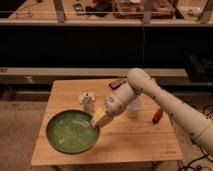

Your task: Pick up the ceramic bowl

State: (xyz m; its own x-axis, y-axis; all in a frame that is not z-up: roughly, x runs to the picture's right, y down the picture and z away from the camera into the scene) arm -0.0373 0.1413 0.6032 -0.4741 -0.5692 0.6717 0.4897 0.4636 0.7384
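The ceramic bowl is wide, green and glazed, with pale rings inside and a dark rim. It sits over the front left part of the wooden table and reaches nearly to the table's left edge. It looks tilted, with its right side raised. My gripper comes down from the white arm on the right. Its tan fingers are closed on the bowl's right rim.
A small translucent white cup stands right of the arm's wrist. A small white object stands behind the bowl. A dark bar lies at the table's back edge. A reddish item lies at the right. Shelving runs behind the table.
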